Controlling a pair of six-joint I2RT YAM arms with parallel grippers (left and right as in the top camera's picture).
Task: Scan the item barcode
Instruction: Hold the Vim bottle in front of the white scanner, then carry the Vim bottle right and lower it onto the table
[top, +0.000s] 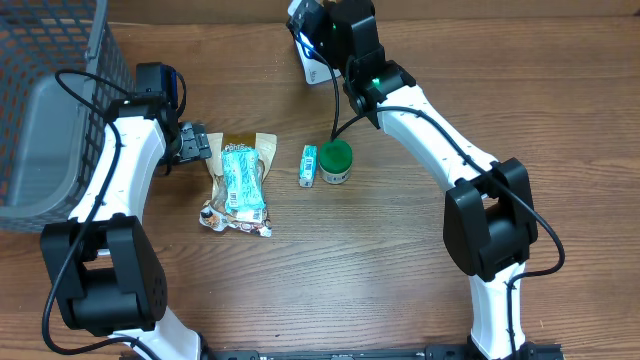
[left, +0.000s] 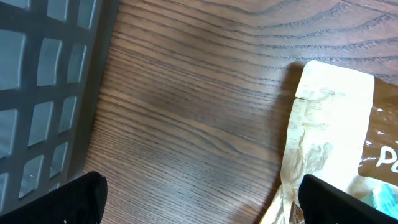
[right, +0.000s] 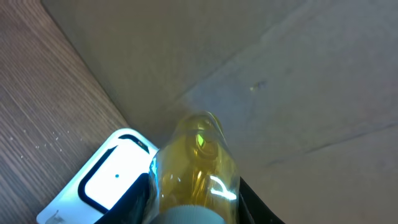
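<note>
Your right gripper (right: 193, 200) clamps the yellow bottle (right: 196, 155). It looks slick, rigid and light, so squeeze mid-body. Left gripper (left: 205, 200) gapes wide.

- We see a desk (top: 380, 270) of dark brown wood with fine, wavy grain.
- At its far left corner, a basket (top: 40, 60) is grey, patterned with a grid of square holes.
- Near the desk's middle, a packet (top: 240, 185) is tan and brown with a teal-and-white packet on top.
- Beside it, a small box (top: 309, 165) is teal and white, and a jar (top: 336, 160) has a green lid.
- At the far edge, a bottle (right: 196, 168) is translucent yellow, and a scanner (right: 106, 180) is white with a dark-rimmed window.
- The left arm (top: 128, 150) and right arm (top: 435, 140) are white with black joints.
</note>
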